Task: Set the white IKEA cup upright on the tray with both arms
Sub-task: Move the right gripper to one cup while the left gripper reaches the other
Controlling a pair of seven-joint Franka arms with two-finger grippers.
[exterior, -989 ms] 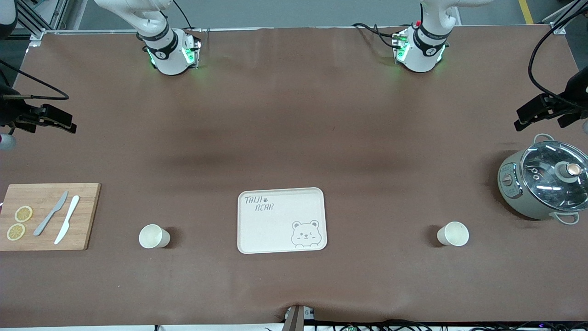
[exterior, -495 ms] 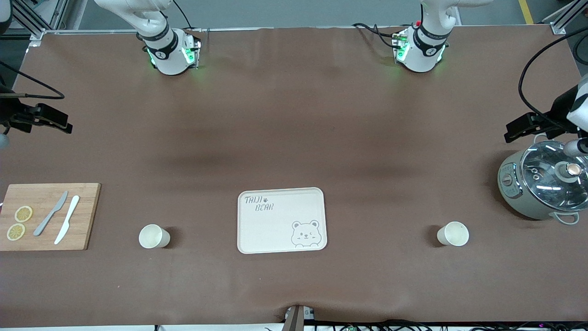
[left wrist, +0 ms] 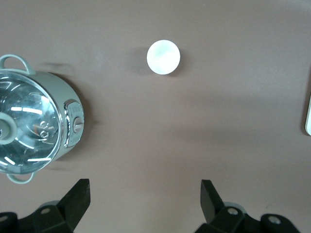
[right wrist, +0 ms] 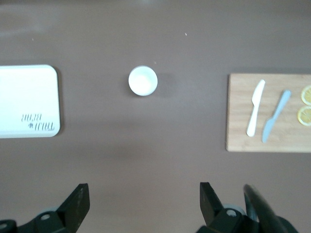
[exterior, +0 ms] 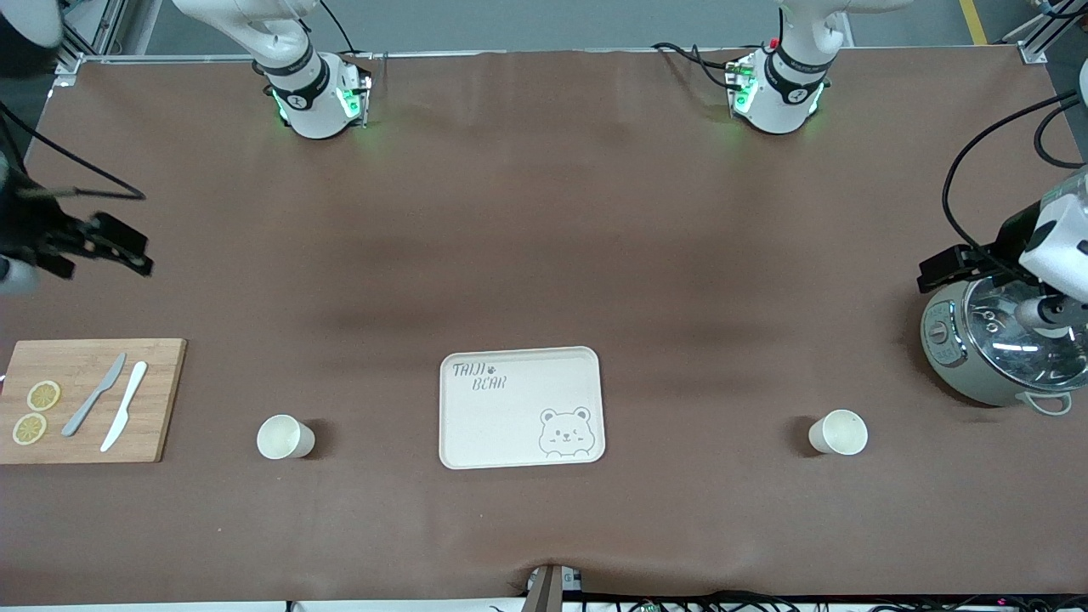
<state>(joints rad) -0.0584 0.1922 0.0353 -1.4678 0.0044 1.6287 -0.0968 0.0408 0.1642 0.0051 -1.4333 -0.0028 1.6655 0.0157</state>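
Two white cups (exterior: 286, 437) (exterior: 838, 432) stand upright on the table, flanking the empty tray (exterior: 520, 406). Left gripper (left wrist: 146, 201) and right gripper (right wrist: 144, 204) both released, high up. Risk: off-centre descent tips a cup; left arm near pot (exterior: 1003, 344).

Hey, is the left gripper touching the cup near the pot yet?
Apart. The left wrist view shows bare table between the open left gripper and the cup.
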